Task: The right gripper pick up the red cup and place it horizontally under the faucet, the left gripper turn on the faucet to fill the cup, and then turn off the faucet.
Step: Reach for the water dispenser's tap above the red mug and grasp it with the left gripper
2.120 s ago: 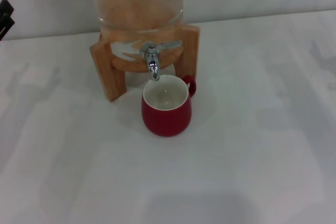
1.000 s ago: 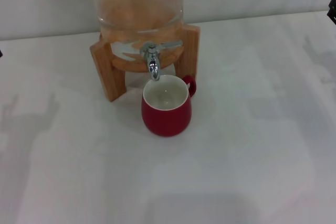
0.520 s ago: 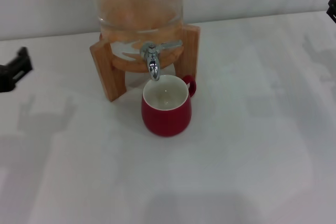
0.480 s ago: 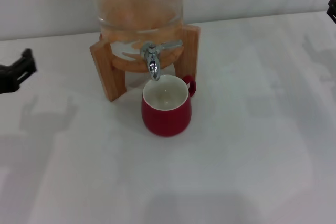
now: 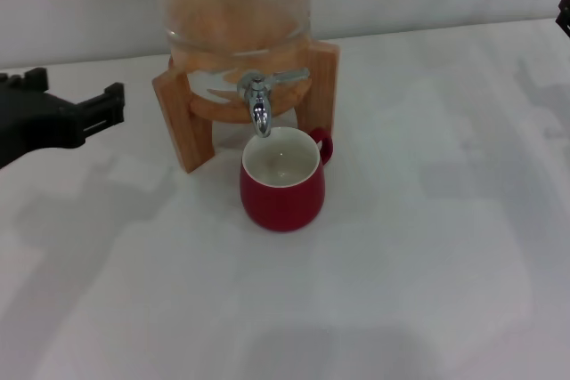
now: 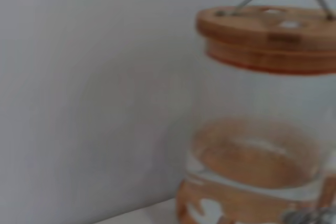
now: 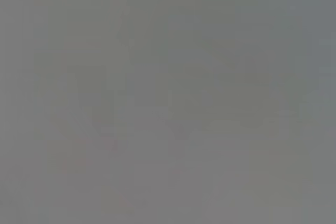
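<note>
The red cup stands upright at centre frame on the white table, directly below the faucet of the glass dispenser on its wooden stand. The left gripper reaches in from the left edge, fingers apart and grasping nothing, well short of the stand. Only a dark sliver of the right gripper shows at the upper right edge, so I cannot tell its state.

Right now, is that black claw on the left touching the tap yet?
Apart. The head view shows the left gripper out beside the wooden stand, with the stand's left leg between it and the faucet.
</note>
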`<state>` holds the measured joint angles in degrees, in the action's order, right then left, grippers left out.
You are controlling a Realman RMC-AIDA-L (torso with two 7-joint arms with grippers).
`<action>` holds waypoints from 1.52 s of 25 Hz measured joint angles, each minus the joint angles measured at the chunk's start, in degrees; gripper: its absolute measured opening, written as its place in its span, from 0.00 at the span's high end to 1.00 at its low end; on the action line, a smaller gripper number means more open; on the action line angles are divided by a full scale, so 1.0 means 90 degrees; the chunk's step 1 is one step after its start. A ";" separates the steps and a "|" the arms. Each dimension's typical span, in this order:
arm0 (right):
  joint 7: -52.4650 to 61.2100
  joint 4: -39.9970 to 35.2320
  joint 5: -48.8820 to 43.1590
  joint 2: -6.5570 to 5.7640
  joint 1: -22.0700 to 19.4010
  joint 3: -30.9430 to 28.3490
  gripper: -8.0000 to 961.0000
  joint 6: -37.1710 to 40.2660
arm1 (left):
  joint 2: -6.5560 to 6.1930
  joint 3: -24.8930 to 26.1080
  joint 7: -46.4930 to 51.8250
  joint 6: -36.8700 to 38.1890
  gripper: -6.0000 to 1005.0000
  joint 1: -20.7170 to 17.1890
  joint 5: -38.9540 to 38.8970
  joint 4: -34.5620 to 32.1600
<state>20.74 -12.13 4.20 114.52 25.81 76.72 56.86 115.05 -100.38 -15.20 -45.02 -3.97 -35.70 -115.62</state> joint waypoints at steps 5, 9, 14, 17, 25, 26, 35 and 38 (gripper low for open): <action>0.0002 0.0004 0.0006 0.0005 -0.0002 0.0000 0.12 0.0000 | 0.0412 0.1004 -0.1571 -0.0915 0.13 0.0004 -0.1667 0.0041; 0.0005 0.0006 0.0000 0.0015 0.0002 0.0000 0.12 0.0000 | 0.0427 0.1399 -0.1872 -0.1335 0.13 0.0081 -0.2336 0.0057; 0.0019 0.0010 -0.0038 0.0035 -0.0009 0.0003 0.12 0.0001 | 0.0429 0.1696 -0.1972 -0.1831 0.13 0.0143 -0.2804 0.0068; 0.0035 0.0008 -0.0047 0.0038 -0.0015 0.0025 0.12 0.0001 | 0.0432 0.1866 -0.1968 -0.2048 0.13 0.0181 -0.3059 0.0092; 0.0049 0.0011 -0.0067 0.0055 -0.0008 0.0050 0.12 0.0003 | 0.0415 0.2373 -0.2142 -0.2313 0.13 0.0497 -0.3190 0.0440; 0.0049 0.0011 -0.0067 0.0057 -0.0009 0.0050 0.12 0.0004 | 0.0413 0.2480 -0.2223 -0.2331 0.13 0.0599 -0.3186 0.0584; 0.0050 -0.0023 -0.0067 0.0082 -0.0035 0.0137 0.12 0.0048 | 0.0401 0.3282 -0.3036 -0.2902 0.13 0.1777 -0.3199 0.1756; 0.0055 -0.0014 -0.0067 0.0086 -0.0036 0.0138 0.12 0.0050 | 0.0399 0.3313 -0.3134 -0.3070 0.13 0.1958 -0.3189 0.1773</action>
<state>21.23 -12.25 3.60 115.29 25.49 77.96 57.31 118.64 -70.56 -43.41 -72.65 13.65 -64.40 -99.66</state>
